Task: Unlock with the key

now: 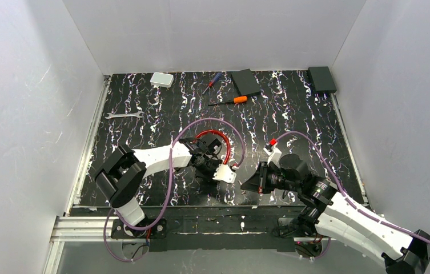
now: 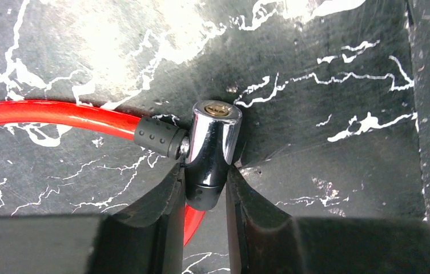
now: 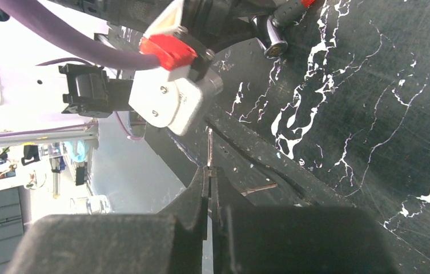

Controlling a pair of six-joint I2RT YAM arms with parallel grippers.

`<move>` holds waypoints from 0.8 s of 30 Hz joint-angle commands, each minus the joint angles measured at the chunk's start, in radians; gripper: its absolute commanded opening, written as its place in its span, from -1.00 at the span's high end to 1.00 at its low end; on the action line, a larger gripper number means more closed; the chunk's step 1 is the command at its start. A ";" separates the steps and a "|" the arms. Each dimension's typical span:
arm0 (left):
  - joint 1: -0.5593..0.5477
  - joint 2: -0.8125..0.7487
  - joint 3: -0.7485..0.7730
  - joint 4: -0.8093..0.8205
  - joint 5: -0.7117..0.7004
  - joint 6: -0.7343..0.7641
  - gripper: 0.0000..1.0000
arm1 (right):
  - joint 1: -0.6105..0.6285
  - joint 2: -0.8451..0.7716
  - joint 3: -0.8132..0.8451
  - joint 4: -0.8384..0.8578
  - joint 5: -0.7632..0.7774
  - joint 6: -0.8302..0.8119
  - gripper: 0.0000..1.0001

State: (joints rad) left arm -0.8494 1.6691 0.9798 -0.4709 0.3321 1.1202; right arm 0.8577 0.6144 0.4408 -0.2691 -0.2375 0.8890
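Observation:
The red cable (image 2: pixel 58 114) ends in a black collar and a chrome lock cylinder (image 2: pixel 212 142), whose brass keyhole faces up and away. My left gripper (image 2: pixel 207 177) is shut on the cylinder's lower end. In the top view it (image 1: pixel 211 162) sits mid-table by the cable loop (image 1: pixel 224 140). My right gripper (image 3: pixel 209 171) is shut on the key: only its thin silvery bit (image 3: pixel 209 145) sticks out past the fingertips, and its head is hidden between them. In the right wrist view the lock (image 3: pixel 272 40) lies ahead and to the right of the bit, apart from it. In the top view my right gripper (image 1: pixel 248 184) is just right of the left one.
At the back lie an orange-handled screwdriver (image 1: pixel 232 100), a small red-and-blue screwdriver (image 1: pixel 212 83), a black block (image 1: pixel 245 81), a white box (image 1: pixel 161 79) and a dark box (image 1: pixel 321 79). A flat wrench (image 1: pixel 123 115) lies at the left. The left wrist housing (image 3: pixel 169 103) is close to the key.

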 commanded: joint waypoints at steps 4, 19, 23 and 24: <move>-0.006 -0.124 -0.027 0.024 0.111 -0.090 1.00 | -0.003 0.005 0.053 -0.040 0.030 -0.014 0.97; -0.040 -0.518 -0.321 0.318 0.246 -0.020 1.00 | -0.002 0.139 0.114 0.024 -0.072 0.036 0.97; -0.056 -0.562 -0.333 0.327 0.266 -0.016 1.00 | -0.002 0.188 0.127 0.088 -0.147 0.083 0.97; -0.060 -0.563 -0.328 0.312 0.251 -0.007 1.00 | -0.002 0.196 0.130 0.101 -0.161 0.092 0.97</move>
State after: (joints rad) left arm -0.8940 1.1423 0.6437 -0.2256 0.5320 1.0714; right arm 0.8577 0.7872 0.5041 -0.2802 -0.3012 0.9237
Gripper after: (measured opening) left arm 0.240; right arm 0.040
